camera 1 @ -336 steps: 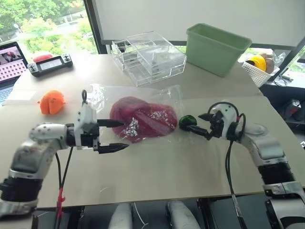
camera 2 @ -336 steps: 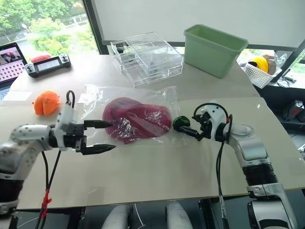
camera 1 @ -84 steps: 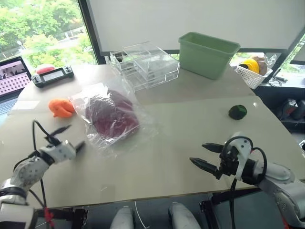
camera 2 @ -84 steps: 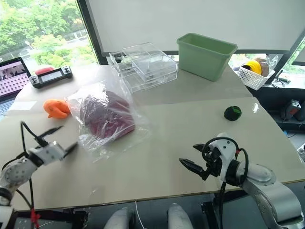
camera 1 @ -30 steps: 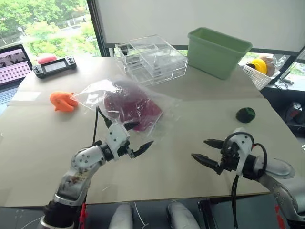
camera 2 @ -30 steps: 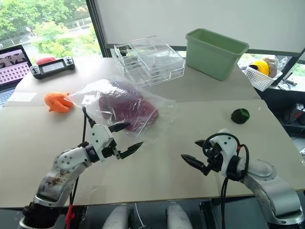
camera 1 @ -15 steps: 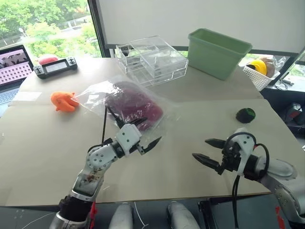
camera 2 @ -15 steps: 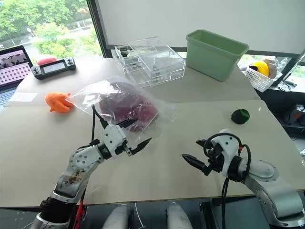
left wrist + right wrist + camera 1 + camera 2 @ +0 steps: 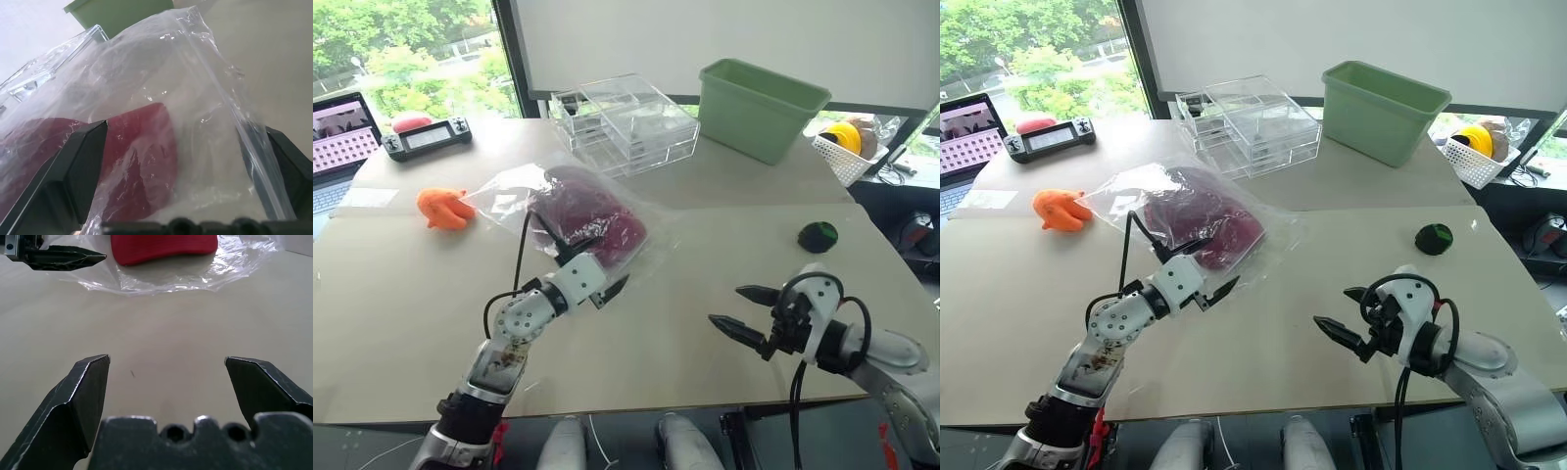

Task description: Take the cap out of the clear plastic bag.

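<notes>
Cap (image 9: pixel 582 217) lies inside the clear plastic bag (image 9: pixel 1263 240), left of centre on the table. Left gripper (image 9: pixel 1203 270), jaws wide, has advanced to the bag's near edge, ready to pinch; right gripper (image 9: pixel 740 307) waits wide.

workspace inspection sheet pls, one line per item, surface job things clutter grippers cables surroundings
surface: beige table, flat.
job's things: cap inside clear plastic bag, on the table.
clutter: orange toy, clear drawer box, green bin, dark green ball, controller, white basket.
grippers: left gripper open at the bag's edge; right gripper open over bare table.
cables: black cable looping off the left wrist.
surroundings: laptop, window with trees.
</notes>
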`<state>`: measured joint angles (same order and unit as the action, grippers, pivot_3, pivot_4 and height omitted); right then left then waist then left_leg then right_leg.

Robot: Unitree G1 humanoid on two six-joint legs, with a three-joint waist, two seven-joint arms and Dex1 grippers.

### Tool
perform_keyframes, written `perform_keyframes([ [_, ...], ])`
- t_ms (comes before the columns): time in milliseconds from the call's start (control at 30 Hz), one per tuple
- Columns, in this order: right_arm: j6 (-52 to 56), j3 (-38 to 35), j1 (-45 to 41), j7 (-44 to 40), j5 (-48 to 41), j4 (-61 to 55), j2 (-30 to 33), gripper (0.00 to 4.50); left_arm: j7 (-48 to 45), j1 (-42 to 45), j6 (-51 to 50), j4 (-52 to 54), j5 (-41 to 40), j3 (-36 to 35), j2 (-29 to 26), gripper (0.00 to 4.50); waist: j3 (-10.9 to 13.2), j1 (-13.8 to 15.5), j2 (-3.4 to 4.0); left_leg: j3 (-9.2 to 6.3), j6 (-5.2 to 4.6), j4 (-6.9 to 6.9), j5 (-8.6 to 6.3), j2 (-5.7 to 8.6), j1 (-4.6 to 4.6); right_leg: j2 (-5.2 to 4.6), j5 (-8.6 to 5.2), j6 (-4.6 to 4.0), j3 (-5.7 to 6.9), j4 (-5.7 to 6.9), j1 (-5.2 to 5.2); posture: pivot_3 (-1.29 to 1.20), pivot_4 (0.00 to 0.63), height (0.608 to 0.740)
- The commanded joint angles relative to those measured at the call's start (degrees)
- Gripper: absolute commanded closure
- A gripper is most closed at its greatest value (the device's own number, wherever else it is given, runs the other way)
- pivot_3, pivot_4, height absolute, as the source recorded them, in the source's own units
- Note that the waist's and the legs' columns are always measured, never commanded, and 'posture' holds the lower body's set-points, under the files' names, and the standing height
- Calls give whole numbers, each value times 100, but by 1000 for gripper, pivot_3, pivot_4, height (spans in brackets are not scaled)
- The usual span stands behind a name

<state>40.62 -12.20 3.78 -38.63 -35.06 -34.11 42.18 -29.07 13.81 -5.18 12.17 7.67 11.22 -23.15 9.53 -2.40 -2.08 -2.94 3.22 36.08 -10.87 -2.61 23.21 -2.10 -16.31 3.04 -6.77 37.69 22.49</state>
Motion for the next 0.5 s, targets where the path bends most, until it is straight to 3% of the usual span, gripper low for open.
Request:
perform_keyframes([
  [33, -43, -74, -60, -10, -68, -100, 8, 0, 137, 127, 20, 125, 160, -74, -43, 22, 0, 5, 0, 0, 0, 1, 0, 0, 1, 0, 0, 0, 0, 0, 0, 0, 150, 735],
  [67, -54, -71, -57, -16, -58, -89, 7, 0, 146, 123, 27, 115, 187, -93, -59, 22, 0, 6, 0, 0, 0, 1, 0, 0, 1, 0, 0, 0, 0, -1, 0, 0, 150, 735],
  [100, -61, -69, -55, -19, -52, -83, 7, 0, 151, 119, 33, 110, 205, -104, -65, 552, 0, 7, 0, 0, 0, 0, 0, 0, 1, 0, 0, 0, 0, -2, -1, 0, 150, 735],
  [167, -92, -52, -37, -21, -16, -62, 0, 0, 173, 89, 58, 116, 208, -130, -66, 981, 0, 4, 0, 0, 0, 0, 0, 0, 1, 0, 0, 0, 0, -2, 0, 0, 150, 735],
  [433, -116, 60, -94, -14, 12, -45, -48, 0, 116, 67, 85, 152, 91, -252, -159, 3956, 0, 3, 0, 0, 0, -1, 0, 0, 1, 0, 0, 0, 1, -3, -1, 0, 150, 735],
  [500, -121, 85, -114, -20, 17, -38, -52, 0, 79, 59, 62, 157, -25, -361, -180, 4397, 0, -1, 0, -1, 0, -1, 0, 0, 1, 0, 0, 0, 1, -3, 0, 0, 150, 735],
])
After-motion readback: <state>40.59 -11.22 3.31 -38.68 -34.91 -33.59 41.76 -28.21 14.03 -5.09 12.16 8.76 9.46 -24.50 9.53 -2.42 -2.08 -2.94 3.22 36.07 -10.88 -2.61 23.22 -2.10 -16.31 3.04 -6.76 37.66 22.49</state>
